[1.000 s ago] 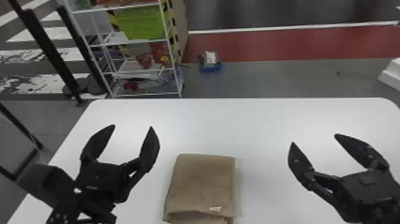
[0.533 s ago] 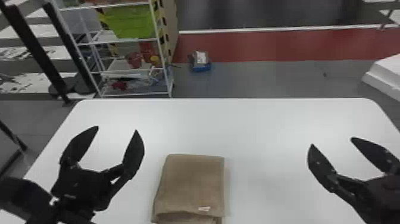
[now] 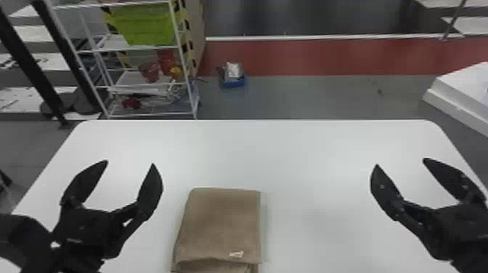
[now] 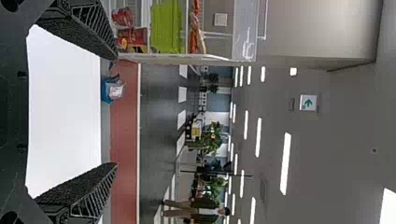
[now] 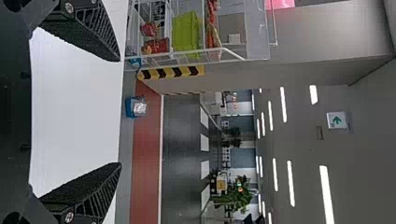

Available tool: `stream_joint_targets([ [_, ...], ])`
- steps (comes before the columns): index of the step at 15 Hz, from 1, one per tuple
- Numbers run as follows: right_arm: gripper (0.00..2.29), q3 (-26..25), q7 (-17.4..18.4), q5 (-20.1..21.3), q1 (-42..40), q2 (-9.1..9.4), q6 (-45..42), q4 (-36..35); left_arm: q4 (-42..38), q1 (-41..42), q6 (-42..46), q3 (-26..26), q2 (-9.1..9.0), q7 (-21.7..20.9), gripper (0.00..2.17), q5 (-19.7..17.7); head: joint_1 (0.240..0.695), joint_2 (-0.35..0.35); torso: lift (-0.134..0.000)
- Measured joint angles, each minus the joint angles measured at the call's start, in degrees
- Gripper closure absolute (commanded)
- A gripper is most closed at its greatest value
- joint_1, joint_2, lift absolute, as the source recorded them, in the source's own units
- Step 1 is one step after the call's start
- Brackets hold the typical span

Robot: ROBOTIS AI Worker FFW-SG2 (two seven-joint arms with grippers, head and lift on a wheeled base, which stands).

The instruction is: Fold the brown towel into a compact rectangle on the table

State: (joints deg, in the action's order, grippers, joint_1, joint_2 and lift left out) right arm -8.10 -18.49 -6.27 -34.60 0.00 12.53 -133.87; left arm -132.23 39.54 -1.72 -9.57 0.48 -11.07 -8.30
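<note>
In the head view the brown towel (image 3: 221,225) lies folded into a rectangle on the white table (image 3: 290,156), near the bottom edge, with a small pale label by its near fold. Layered edges show at its near end. My left gripper (image 3: 130,162) is open and empty, to the left of the towel. Well to the towel's right, my right gripper (image 3: 400,162) also stands open, with nothing between its fingers. In the left wrist view the left gripper (image 4: 116,112) has its fingers wide apart; the right gripper (image 5: 120,112) is likewise spread in the right wrist view.
The table's far edge (image 3: 254,120) runs across the head view. Beyond it, at the left, stands a white wire shelf (image 3: 141,47) with a green bin (image 3: 145,25). A small blue box (image 3: 232,82) sits on the floor behind the table.
The towel and table have shifted left in the head view. The grippers have moved apart. Both have stayed open, and the towel keeps its folded shape.
</note>
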Motion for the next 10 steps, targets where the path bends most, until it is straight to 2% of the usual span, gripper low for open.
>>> stream_joint_targets([
  [10, 0.13, -1.33, -0.17, -1.50, 1.74, 0.00, -3.41, 1.90, 1.37, -2.58, -1.75, -0.39, 0.02, -0.18, 0.08, -0.42, 0.695, 0.046, -0.124],
])
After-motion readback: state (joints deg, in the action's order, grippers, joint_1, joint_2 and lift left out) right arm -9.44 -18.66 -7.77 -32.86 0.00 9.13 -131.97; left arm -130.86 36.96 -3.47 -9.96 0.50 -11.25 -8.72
